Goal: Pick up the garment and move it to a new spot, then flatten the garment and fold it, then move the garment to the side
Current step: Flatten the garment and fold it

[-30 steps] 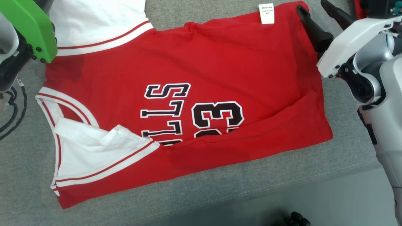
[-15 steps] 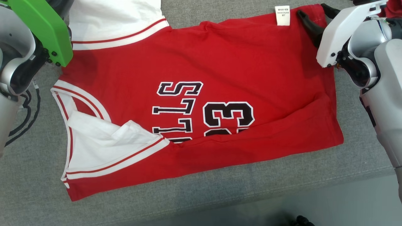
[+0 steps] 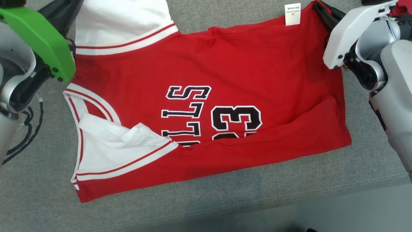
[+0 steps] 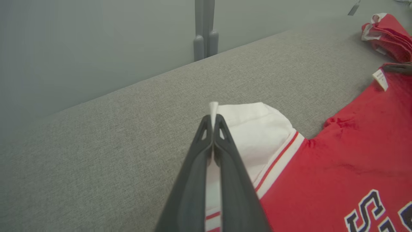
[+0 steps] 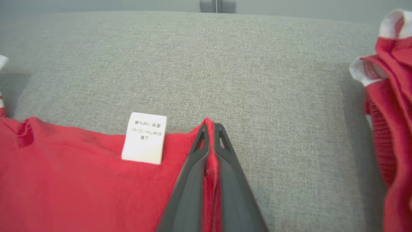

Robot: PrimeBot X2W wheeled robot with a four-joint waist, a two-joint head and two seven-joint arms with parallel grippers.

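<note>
Left wrist view checked first: found the left pincer (image 4: 212,120) pressed together on a white corner of the garment (image 3: 225,74), with a sliver of cloth poking out past the fingertips. Right wrist view checked next: found the right pincer (image 5: 210,127) likewise closed, pinching a red fold at the hem corner just beside the care label (image 5: 145,138). Judged both grips to sit at the two far corners of one long edge, well apart, so as to keep that edge taut and allow dragging or lifting without bunching. Noted the garment lying mostly flat across the grey tabletop (image 3: 225,206), print side up, with lettering and the number 23 partly buried under a fold along the near edge. Noted also a white panel (image 3: 112,151) turned over at the near left corner. Assessed flattening as complete and folding as under way: near side already folded in, far edge gripped to be folded over next. Recorded a coarse woven grey covering on the tabletop, likely to drag somewhat against the cloth. Recorded a second red-and-white garment (image 5: 392,112) folded into a stack at the far right, apart from the held piece. Observed a plain grey wall (image 4: 64,48) behind the far edge, a grey upright post (image 4: 206,29) against it, and a strip of pale floor (image 3: 354,212) below the near edge. Flagged one risk: slipping of the thin white corner from the left grip under tension.
</note>
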